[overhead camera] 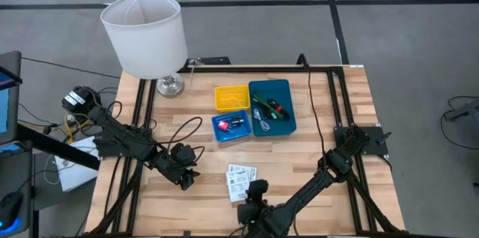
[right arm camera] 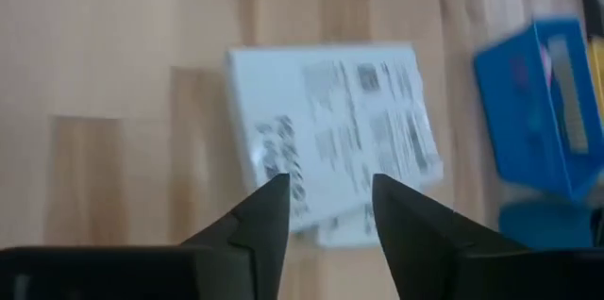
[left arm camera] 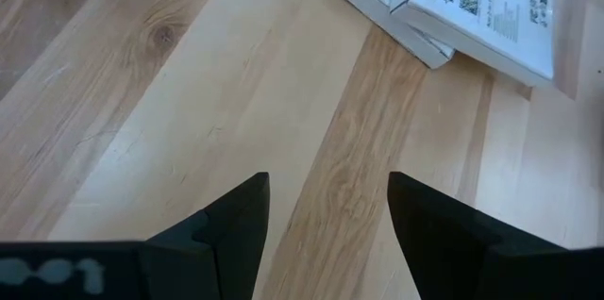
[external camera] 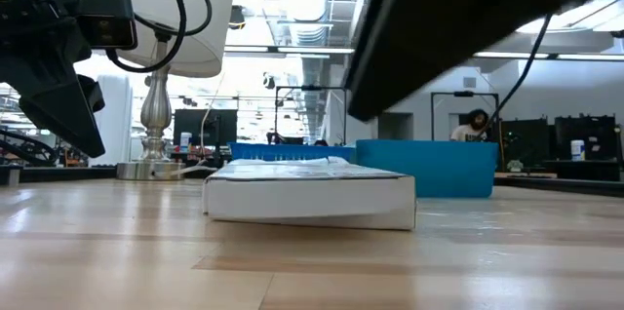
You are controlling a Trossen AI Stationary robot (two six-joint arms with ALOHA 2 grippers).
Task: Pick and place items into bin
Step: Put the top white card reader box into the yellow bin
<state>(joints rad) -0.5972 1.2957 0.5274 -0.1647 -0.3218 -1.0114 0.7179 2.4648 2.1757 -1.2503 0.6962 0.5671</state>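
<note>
Two white printed packets (overhead camera: 241, 179) lie flat on the wood, one overlapping the other; they also show in the low view (external camera: 310, 193) and under my right wrist camera (right arm camera: 330, 135). My right gripper (right arm camera: 330, 179) is open and hovers over their near edge, coming from the table's right side. My left gripper (left arm camera: 328, 179) is open over bare wood, left of the packets (overhead camera: 185, 180). The yellow bin (overhead camera: 231, 97) looks empty. The blue bin (overhead camera: 230, 126) holds a red-pink bit. The teal bin (overhead camera: 272, 108) holds black sticks, a green piece and a grey cable.
A lamp with a white shade (overhead camera: 144, 32) and a silver foot (overhead camera: 170, 84) stands at the far left corner. My left arm's black cable (overhead camera: 183, 127) loops above the wood left of the blue bin. Black frame rails (overhead camera: 329, 103) run along the table's sides. A person (external camera: 477, 123) is far behind.
</note>
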